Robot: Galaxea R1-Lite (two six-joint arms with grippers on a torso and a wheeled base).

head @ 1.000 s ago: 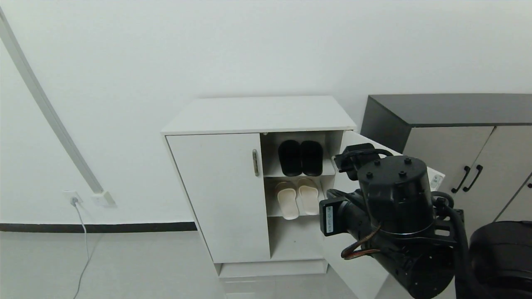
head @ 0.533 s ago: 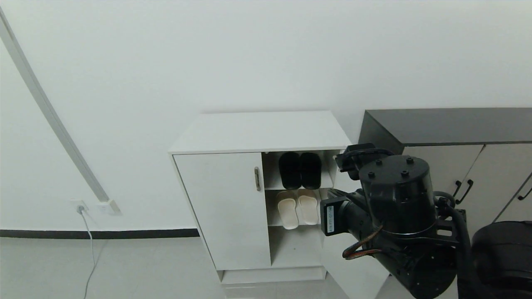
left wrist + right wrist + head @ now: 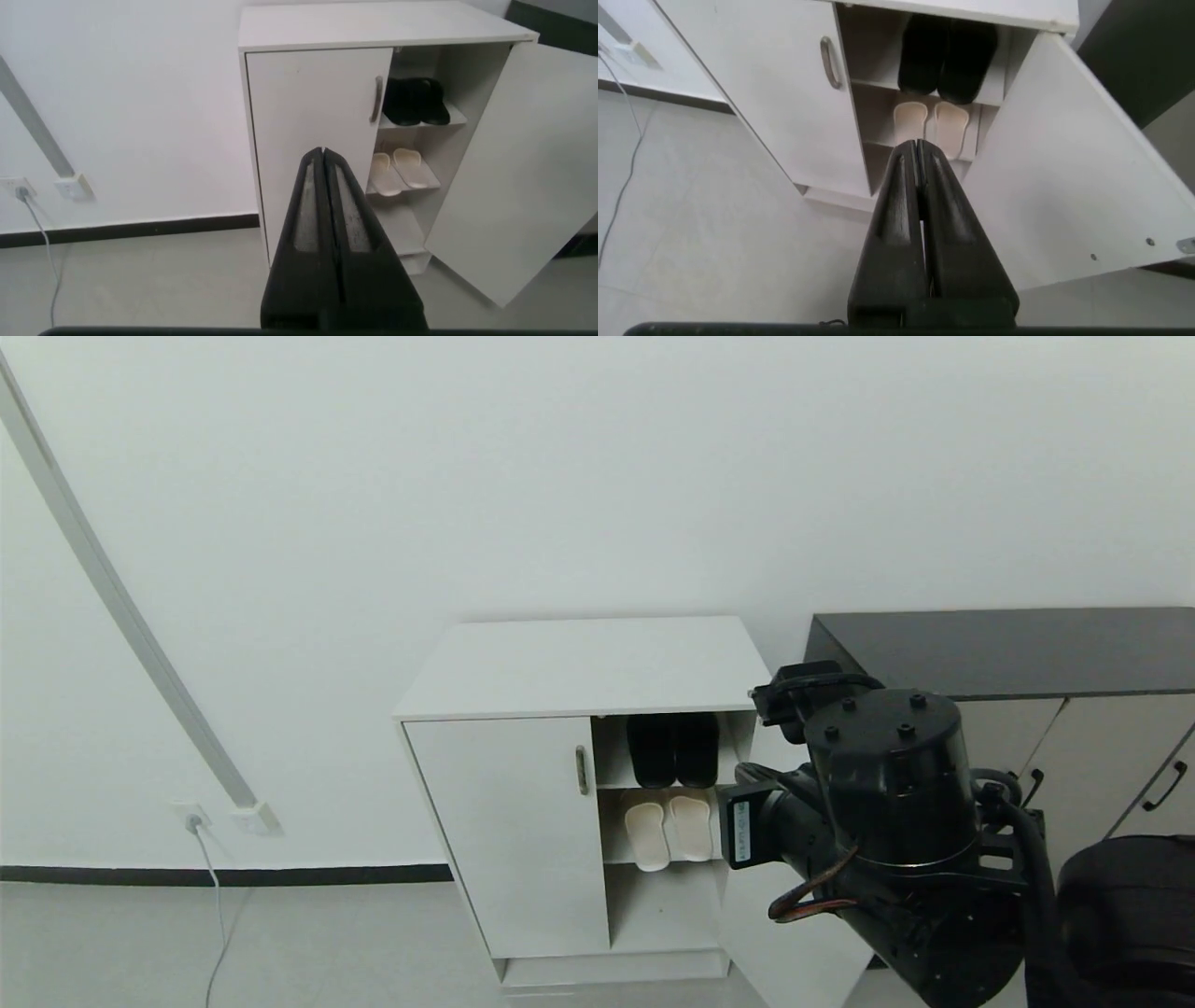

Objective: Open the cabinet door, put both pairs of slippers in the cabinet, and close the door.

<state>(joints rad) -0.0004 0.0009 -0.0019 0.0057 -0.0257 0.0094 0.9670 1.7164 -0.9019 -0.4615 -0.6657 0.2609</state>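
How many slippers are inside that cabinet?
4. Two black slippers sit side by side on the top shelf; two cream slippers sit on the middle shelf below. More could hide behind the shut left door.

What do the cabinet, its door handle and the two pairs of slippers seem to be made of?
Cabinet: likely laminated board, matte white, flat square-edged panels.
Door handle: probably metal, a slim grey bar with a dull sheen.
Black slippers and cream slippers: apparently moulded foam or rubber, matte and thick-soled; too small to be sure.

Smooth matt cabinet (image 3: 579,667), metal handle (image 3: 581,771)
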